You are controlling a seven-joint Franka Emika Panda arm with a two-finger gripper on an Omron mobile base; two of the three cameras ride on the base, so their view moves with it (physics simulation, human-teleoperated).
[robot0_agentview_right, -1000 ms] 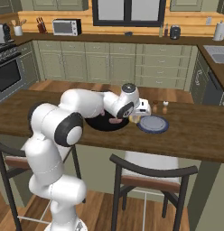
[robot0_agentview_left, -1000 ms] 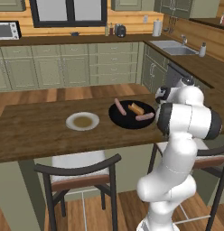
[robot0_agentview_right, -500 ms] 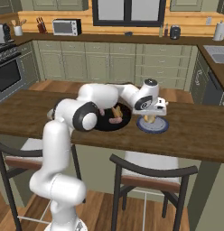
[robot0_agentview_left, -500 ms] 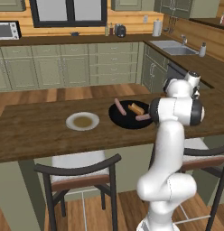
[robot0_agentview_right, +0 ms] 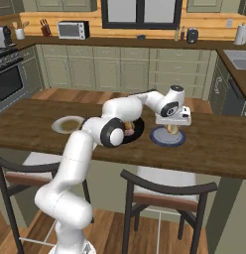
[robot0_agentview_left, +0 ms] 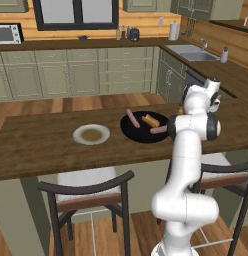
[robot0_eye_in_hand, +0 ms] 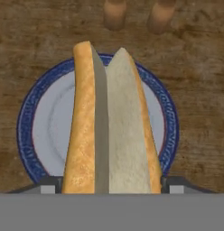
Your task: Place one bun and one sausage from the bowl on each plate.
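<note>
Golden-crusted and pale inside, the split bun (robot0_eye_in_hand: 111,131) is hanging in the closed hand (robot0_agentview_right: 172,127) directly over the greyish-blue plate (robot0_eye_in_hand: 37,131) on the counter (robot0_agentview_right: 214,146), probably light and squashy, best pinched gently across its sides.

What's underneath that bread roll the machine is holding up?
Below the bun in the tool is the blue-rimmed plate on the wooden counter. The plate's rim and sides look bare; the bun hides its middle.
</note>
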